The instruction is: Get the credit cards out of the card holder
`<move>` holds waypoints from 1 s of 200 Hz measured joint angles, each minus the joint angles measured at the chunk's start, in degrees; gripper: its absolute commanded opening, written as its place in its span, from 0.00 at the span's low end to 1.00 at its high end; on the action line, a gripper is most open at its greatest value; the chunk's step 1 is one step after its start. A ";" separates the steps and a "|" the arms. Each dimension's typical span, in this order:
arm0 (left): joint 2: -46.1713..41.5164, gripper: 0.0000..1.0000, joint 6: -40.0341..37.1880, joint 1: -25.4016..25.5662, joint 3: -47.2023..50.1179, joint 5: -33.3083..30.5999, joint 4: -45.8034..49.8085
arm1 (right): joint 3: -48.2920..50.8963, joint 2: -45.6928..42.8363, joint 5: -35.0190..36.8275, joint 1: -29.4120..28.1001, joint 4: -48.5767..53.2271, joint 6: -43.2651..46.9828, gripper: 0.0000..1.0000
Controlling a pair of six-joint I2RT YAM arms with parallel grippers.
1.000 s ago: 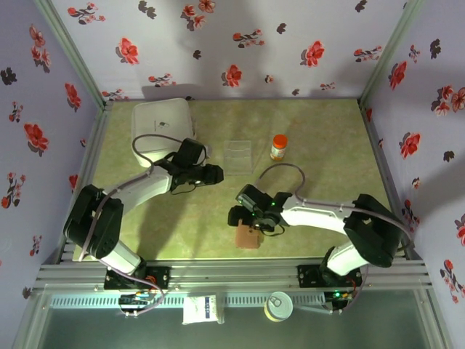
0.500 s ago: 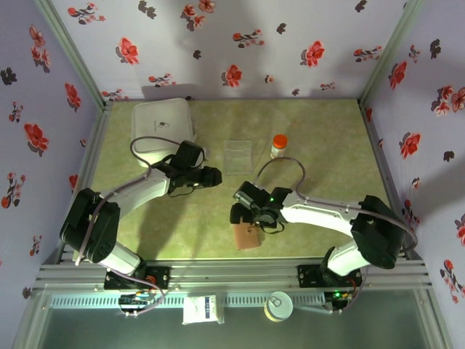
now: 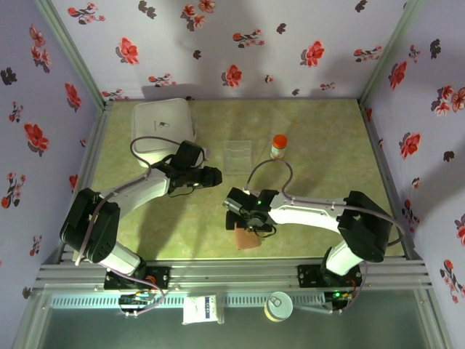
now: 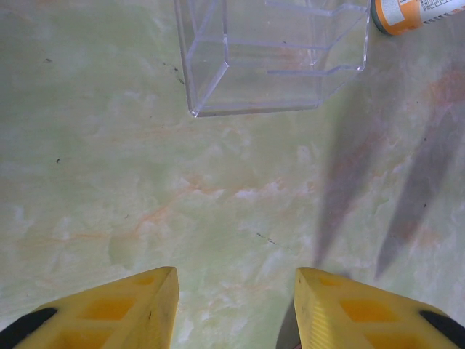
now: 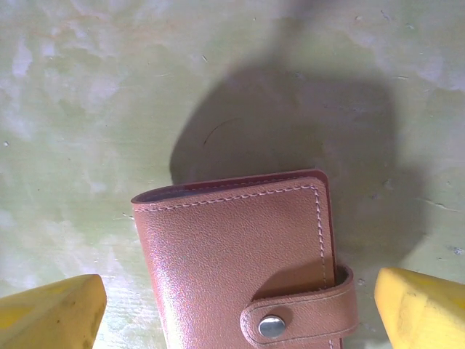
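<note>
**Top external view.**
- Card holder [image 3: 251, 240]: brown, lying flat on the green table [image 3: 327, 145], near edge, about centre.
- Right gripper [image 3: 237, 219]: the arm reaches leftward across the near part of the table, with its wrist bent down over the holder's far end.
- Left gripper [image 3: 212, 174]: the arm is stretched toward mid-table and points right. It is well apart from the holder.
- Other items: white box [image 3: 163, 129] at far left; clear tray [image 3: 238, 155] and orange-capped bottle [image 3: 278, 146] at far centre.

**Left wrist view.**
- Left gripper [image 4: 232, 305]: jaws parted over bare table, nothing between them.
- The clear tray [image 4: 269, 58] lies ahead, with the bottle [image 4: 414, 11] at the corner.

**Right wrist view.**
- Right gripper [image 5: 232, 313]: jaws spread wide with one yellow finger [image 5: 43, 313] on each side of the card holder [image 5: 232, 247]. They hold nothing, and no contact is evident.
- The holder is folded shut, with its strap fastened by a metal snap [image 5: 272, 326].

**Handling, as judged.**
- The holder is light, with a soft, pliant leather-like cover that may slide on the smooth table.
- The credit cards are presumably inside. They would be thin, stiff and slick.
- The strap must be freed first, so the best hold looks to be across the holder's two long edges, clear of the snap.
</note>
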State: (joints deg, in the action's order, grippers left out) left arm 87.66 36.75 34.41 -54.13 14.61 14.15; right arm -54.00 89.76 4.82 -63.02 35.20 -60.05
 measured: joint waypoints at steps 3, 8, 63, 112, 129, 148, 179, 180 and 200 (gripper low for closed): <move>0.00 0.46 0.00 0.00 0.00 0.00 0.00 | -0.07 0.13 0.00 0.00 0.07 0.00 0.97; 0.00 0.46 0.00 0.00 0.00 0.00 0.00 | -0.13 0.31 0.00 -0.04 0.22 0.00 0.97; 0.00 0.47 0.00 0.00 0.00 0.00 0.00 | -0.33 2.16 0.15 -0.04 1.36 -0.02 0.97; 0.00 0.47 0.00 0.00 0.26 0.00 -0.02 | -1.03 4.81 -1.18 -0.26 0.96 2.05 0.99; 0.00 0.47 0.00 0.00 0.31 0.00 0.02 | -1.70 5.75 -1.55 -0.33 1.36 3.91 0.99; 0.00 0.47 -0.02 0.00 0.31 0.00 0.02 | -2.21 6.47 -1.73 -0.33 2.38 6.10 0.99; 0.00 0.47 -0.02 0.00 0.31 0.00 0.02 | -2.29 7.41 -2.49 -0.31 2.86 8.94 0.97; 0.00 0.47 -0.02 0.00 0.31 0.00 0.02 | -2.32 7.48 -2.51 -0.33 2.89 9.05 0.97; 0.00 0.47 -0.02 0.00 0.31 0.00 0.02 | -2.71 7.89 -2.93 -0.31 3.45 9.94 0.92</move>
State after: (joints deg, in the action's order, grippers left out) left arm 87.66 36.73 34.41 -53.82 14.61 14.17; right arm -56.71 97.65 1.89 -63.33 38.65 -50.11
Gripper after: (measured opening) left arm 0.472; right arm 0.944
